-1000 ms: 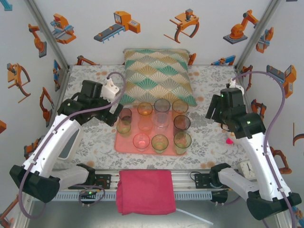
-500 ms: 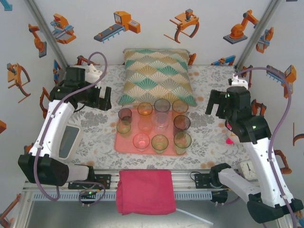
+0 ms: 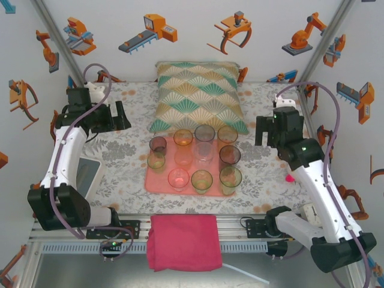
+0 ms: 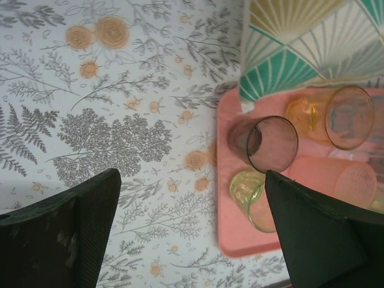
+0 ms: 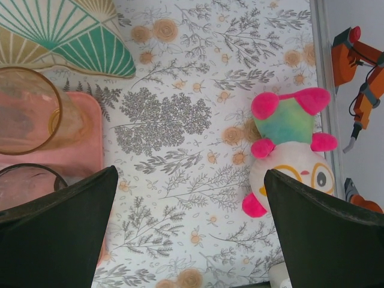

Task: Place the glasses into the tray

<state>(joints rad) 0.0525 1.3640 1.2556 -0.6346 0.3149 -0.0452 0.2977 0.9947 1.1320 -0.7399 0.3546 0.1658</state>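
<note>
The salmon-pink tray (image 3: 153, 181) lies mid-table with several tinted glasses standing in it, among them a smoky one (image 3: 158, 144), an amber one (image 3: 183, 138) and a green one (image 3: 201, 180). My left gripper (image 3: 120, 117) hovers open over bare tablecloth left of the tray, holding nothing. In the left wrist view the gripper (image 4: 192, 234) frames the cloth, with the smoky glass (image 4: 270, 144), a green glass (image 4: 249, 192) and the tray (image 4: 240, 243) to its right. My right gripper (image 3: 264, 131) is open and empty, right of the tray. The right wrist view has that gripper (image 5: 189, 228) over cloth, beside an amber glass (image 5: 24, 111).
A fan-patterned cushion (image 3: 198, 96) lies behind the tray, touching its far edge. A magenta folded cloth (image 3: 183, 242) hangs at the front edge. A plush toy (image 5: 294, 150) sits by the right wall. A white device (image 3: 87, 177) rests under the left arm.
My left gripper has pulled back and to the left, away from the smoky glass at the tray's left edge. The right gripper has shifted slightly toward the back.
</note>
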